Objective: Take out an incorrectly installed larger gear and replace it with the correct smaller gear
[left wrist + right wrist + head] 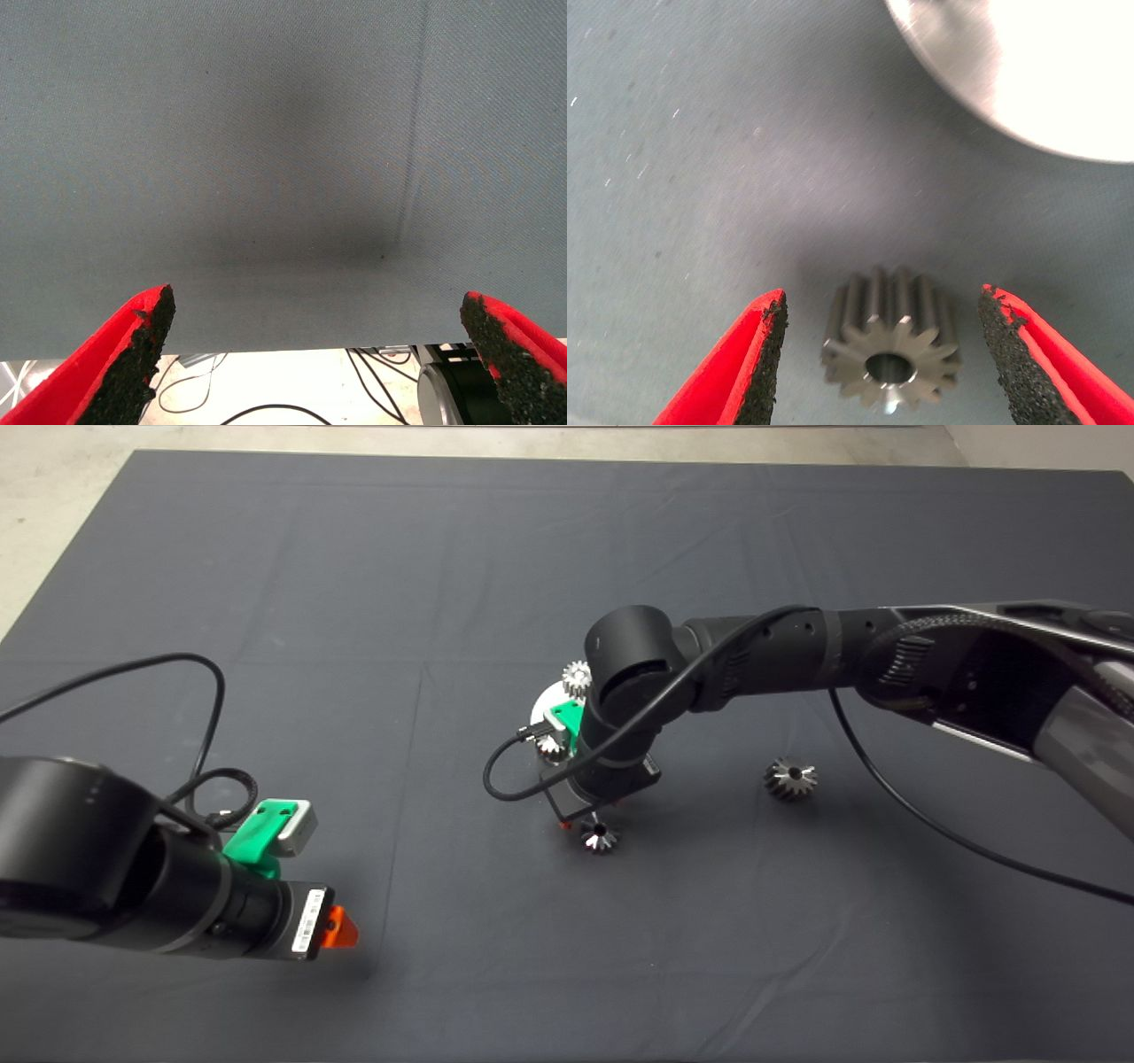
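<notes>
Around the smaller gear [891, 350], bare mat [354, 602] on both flanks, each filled partly by a red finger [757, 363] of the right gripper [881, 354], fingers spread, not touching the teeth. Beyond it, a round pale base [545, 707] with two more silver gears [577, 678] standing close, blocking that side. To the right, well apart, the larger gear [789, 778] alone on open cloth. Wide free mat on the left half, except the left gripper [314, 354], fingers wide apart, low at the near edge.
</notes>
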Tool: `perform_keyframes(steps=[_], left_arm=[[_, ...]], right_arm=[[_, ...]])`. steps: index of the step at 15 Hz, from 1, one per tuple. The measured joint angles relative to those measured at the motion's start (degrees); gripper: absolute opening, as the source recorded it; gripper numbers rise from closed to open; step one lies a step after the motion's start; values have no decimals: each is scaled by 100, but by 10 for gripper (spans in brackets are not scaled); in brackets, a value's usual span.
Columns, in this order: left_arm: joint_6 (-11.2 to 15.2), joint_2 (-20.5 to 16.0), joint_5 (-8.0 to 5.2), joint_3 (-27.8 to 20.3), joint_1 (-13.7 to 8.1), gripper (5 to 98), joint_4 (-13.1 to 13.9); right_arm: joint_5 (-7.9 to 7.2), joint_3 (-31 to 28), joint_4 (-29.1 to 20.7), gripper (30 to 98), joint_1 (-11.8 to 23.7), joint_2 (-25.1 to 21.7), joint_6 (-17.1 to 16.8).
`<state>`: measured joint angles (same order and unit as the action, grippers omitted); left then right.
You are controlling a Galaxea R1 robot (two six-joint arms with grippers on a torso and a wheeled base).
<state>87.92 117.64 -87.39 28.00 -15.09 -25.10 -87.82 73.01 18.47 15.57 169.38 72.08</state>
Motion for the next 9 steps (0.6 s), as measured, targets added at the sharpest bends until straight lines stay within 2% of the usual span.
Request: perform_keyframes(steps=[9], left_arm=[[4, -2, 0, 0, 50, 839, -11]], right_arm=[[9, -46, 0, 571, -2, -112, 43]])
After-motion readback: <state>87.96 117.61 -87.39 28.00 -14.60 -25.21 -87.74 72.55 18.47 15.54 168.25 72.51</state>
